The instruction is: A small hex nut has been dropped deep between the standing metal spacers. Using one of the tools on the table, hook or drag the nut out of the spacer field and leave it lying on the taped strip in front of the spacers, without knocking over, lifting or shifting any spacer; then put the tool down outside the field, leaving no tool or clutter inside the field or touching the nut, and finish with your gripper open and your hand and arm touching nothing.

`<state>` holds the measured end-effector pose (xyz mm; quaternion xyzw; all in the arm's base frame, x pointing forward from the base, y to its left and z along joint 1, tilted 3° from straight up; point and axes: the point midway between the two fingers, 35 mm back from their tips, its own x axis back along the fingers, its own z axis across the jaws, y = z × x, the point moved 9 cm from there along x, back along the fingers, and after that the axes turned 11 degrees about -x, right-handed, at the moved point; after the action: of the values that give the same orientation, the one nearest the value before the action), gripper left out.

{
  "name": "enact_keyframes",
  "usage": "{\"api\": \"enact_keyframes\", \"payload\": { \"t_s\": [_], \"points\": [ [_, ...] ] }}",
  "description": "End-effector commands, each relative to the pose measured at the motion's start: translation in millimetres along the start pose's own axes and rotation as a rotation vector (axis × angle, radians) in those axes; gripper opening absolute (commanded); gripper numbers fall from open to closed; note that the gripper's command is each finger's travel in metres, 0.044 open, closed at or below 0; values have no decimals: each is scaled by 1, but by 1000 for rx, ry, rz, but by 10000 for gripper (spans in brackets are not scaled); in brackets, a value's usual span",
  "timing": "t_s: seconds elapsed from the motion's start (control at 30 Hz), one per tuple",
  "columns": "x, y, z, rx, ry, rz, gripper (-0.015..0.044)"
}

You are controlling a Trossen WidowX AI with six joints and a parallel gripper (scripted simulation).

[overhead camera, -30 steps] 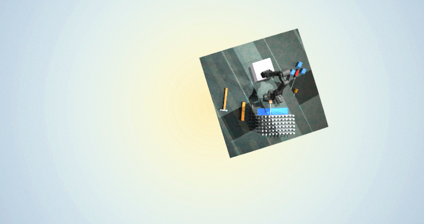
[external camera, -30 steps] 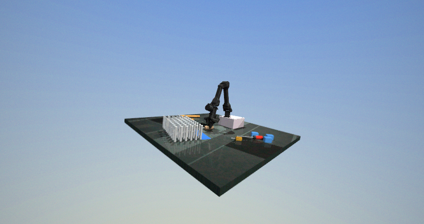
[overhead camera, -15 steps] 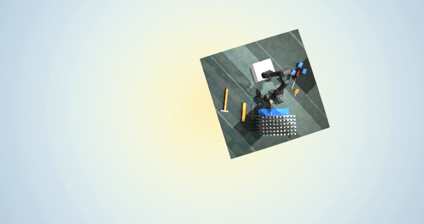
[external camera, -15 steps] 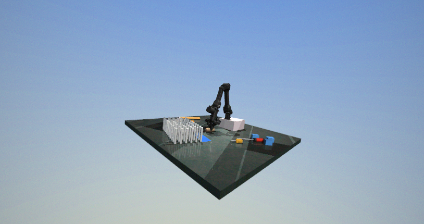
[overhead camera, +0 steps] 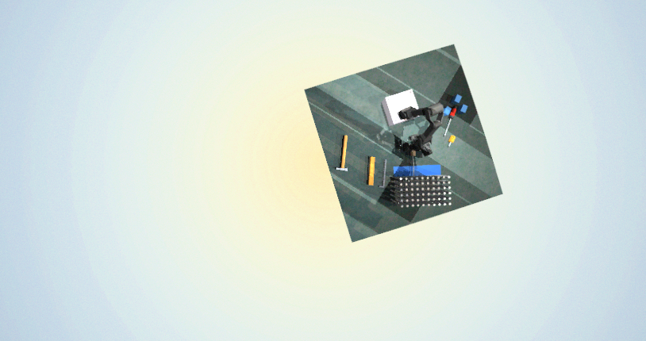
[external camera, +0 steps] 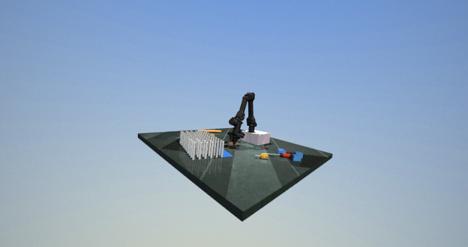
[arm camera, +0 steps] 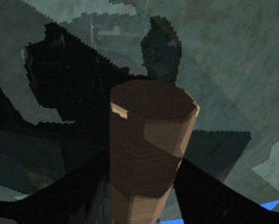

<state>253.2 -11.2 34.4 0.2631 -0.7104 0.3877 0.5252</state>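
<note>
Cannot make out the small hex nut in any view; can only judge it to be deep among the upright silvery metal spacers (overhead camera: 422, 189) (external camera: 205, 149), across the flat blue taped strip (overhead camera: 428, 170) (external camera: 226, 154) (arm camera: 271, 205) from the black parallel-jaw gripper (overhead camera: 412, 151) (external camera: 234, 143) (arm camera: 141, 159). See the thin metal shaft (overhead camera: 413, 163) crossing that strip towards the spacers, roughly along their lanes; cannot tell whether the tip is inside. Trace the shaft back to the faceted brown wooden handle (overhead camera: 413, 153) (external camera: 233, 143) (arm camera: 149, 128), pinched firmly between the fingers on the robot's side. Likely needs a straight pull back along the shaft's long axis if hooked on the nut; risks nudging a spacer with any sideways swing.
</note>
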Motion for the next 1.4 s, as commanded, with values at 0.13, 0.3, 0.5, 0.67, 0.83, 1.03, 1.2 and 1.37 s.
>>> {"api": "enact_keyframes", "payload": {
  "t_s": [0.13,0.3,0.5,0.67,0.83,1.03,1.2,1.37],
  "points": [
    [2,6,2,-3,1,2,0],
    [3,9,2,-3,1,2,0],
    [4,13,3,-3,2,2,0],
    [5,16,3,-3,2,1,0],
    [6,19,4,-3,2,1,0],
    [7,19,4,-3,2,1,0],
    [10,17,3,-3,2,1,0],
    [13,15,2,-3,1,1,0]
  ]
}}
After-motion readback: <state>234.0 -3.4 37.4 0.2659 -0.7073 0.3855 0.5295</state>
